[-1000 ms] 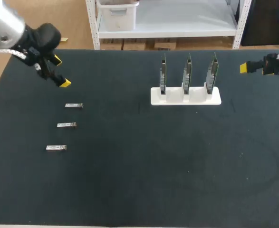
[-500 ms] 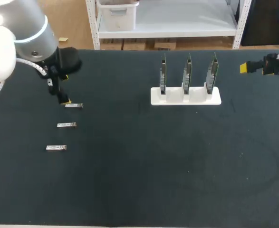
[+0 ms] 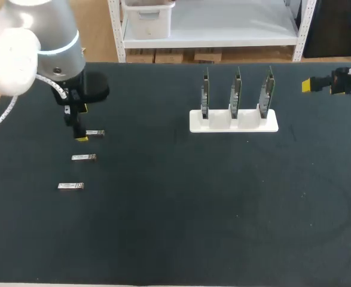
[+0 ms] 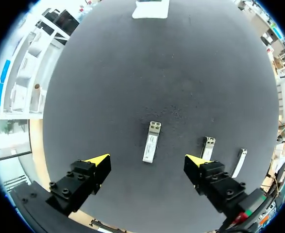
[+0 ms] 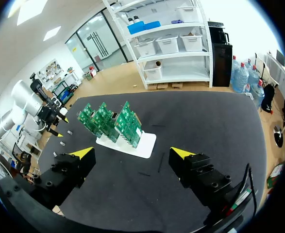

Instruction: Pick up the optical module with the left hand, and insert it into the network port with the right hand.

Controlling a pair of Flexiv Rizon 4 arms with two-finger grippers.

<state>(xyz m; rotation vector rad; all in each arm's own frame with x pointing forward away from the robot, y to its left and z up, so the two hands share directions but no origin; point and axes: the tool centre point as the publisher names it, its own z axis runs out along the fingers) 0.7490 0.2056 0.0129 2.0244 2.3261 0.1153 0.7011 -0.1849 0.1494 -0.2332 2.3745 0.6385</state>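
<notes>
Over the optical module (image 4: 151, 141), left tool (image 4: 147, 160) hangs wide open, holding nothing.

My left gripper (image 3: 82, 124) hangs just beside the farthest optical module (image 3: 94, 134) of three; my right gripper (image 3: 311, 85) rests well apart, past the white rack (image 3: 234, 123)

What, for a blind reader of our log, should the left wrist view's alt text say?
The open left gripper hangs over the black table with one optical module lying between its yellow-tipped fingers, touched by neither. Two more modules lie beside one finger, and a white card stand sits at the table's far end.
</notes>
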